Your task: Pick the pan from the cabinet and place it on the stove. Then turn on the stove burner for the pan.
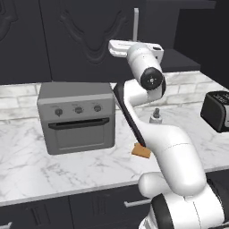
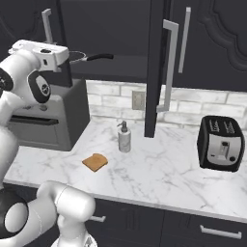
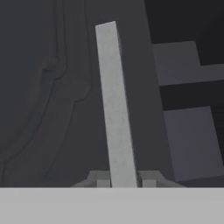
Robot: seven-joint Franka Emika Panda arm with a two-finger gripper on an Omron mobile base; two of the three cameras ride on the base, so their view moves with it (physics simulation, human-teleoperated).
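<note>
1. We find the pan (image 2: 77, 57) inside the cabinet (image 2: 212, 43), resting on the lower shelf, its slim handle pointing toward the open side.
2. One cabinet door (image 2: 155, 67) stands open, edge-on in the right base view, with its silver bar handle (image 2: 169, 65) facing outward.
3. We see the claw (image 3: 121, 177) closed on the vertical bar handle (image 3: 114, 105) of the left cabinet door; in the hand view the bar runs up from between the fingertips (image 3: 100, 179).
4. The arm rises from the base, bends back at the elbow, and reaches up so the white hand (image 1: 134, 48) lies level at the lower part of the handle (image 1: 135, 24).
5. On the marble surface (image 2: 164, 169) below we note a grey toaster oven (image 1: 76, 117), a soap dispenser (image 2: 124, 137), a slice of toast (image 2: 94, 162) and a black toaster (image 2: 221, 144).
6. The stove cannot be made out.
</note>
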